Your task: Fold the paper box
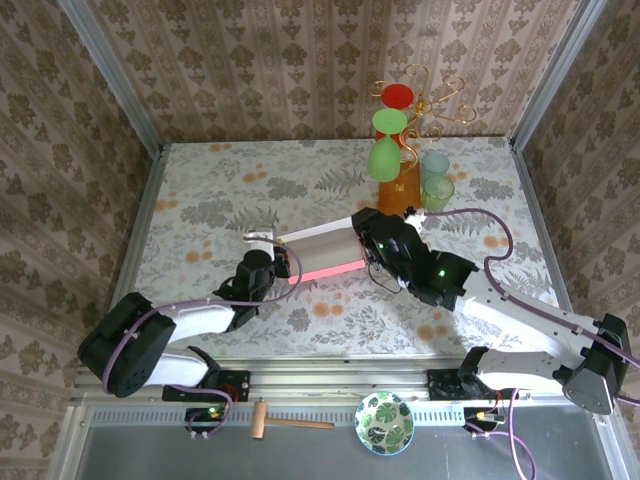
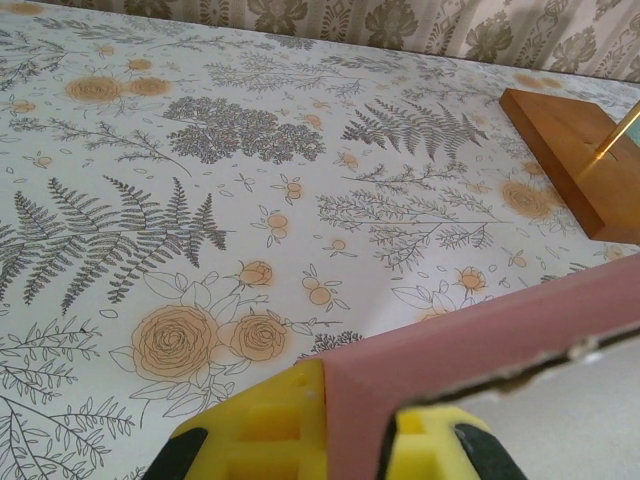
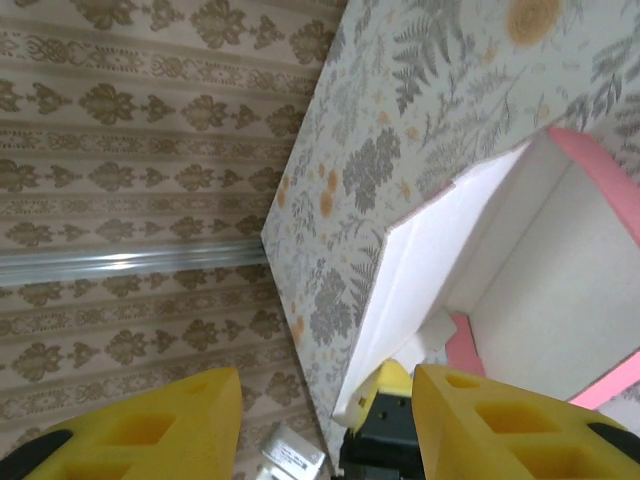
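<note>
- Action in the middle of the desk (image 1: 200,190): the paper box (image 1: 320,250) lies slantwise between the two arms, pink outside, pale inside.
- Left tool (image 1: 283,266) is at the box's left end, and up close the left tool (image 2: 355,430) is pinched tight on a pink wall (image 2: 480,340), yellow pads either side of the cardboard edge.
- Right tool (image 1: 365,248) sits at the box's right end; its yellow fingers (image 3: 500,425) stand apart with nothing clamped between them, and a white flap (image 3: 440,260) stands up just beyond.
- Wooden block (image 2: 575,150) sits further back on the floral cloth, apart from the box.
- Mallet (image 1: 285,422) and leaf-patterned bowl (image 1: 385,422) lie on the near ledge.
</note>
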`<move>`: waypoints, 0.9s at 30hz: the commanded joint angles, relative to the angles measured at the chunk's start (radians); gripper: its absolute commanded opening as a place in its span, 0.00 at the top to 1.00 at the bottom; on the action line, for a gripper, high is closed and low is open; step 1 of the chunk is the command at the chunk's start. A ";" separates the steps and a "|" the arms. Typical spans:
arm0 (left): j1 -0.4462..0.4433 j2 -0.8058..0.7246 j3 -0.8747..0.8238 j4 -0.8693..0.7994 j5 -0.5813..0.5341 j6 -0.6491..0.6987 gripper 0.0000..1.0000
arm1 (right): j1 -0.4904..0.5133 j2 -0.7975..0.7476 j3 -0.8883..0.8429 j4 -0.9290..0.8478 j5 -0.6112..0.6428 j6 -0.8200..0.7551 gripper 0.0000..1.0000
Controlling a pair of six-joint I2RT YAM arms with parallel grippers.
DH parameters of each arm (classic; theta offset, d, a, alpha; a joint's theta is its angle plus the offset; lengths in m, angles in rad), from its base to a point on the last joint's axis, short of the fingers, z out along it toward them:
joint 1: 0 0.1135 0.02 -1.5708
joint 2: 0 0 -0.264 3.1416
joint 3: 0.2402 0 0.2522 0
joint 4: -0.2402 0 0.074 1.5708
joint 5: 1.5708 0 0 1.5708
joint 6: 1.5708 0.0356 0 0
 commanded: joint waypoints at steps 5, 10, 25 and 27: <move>-0.013 -0.021 -0.007 -0.129 -0.009 0.062 1.00 | -0.253 -0.008 0.098 -0.230 -0.088 -0.323 0.49; -0.010 -0.041 -0.011 -0.125 0.045 0.124 1.00 | -0.355 0.096 0.235 -0.386 -0.319 -0.508 0.48; -0.007 -0.078 -0.059 -0.106 0.084 0.160 1.00 | -0.390 0.372 0.168 -0.158 -0.615 -0.390 0.50; -0.007 -0.078 -0.062 -0.103 0.080 0.161 1.00 | -0.398 0.396 0.175 -0.157 -0.630 -0.389 0.50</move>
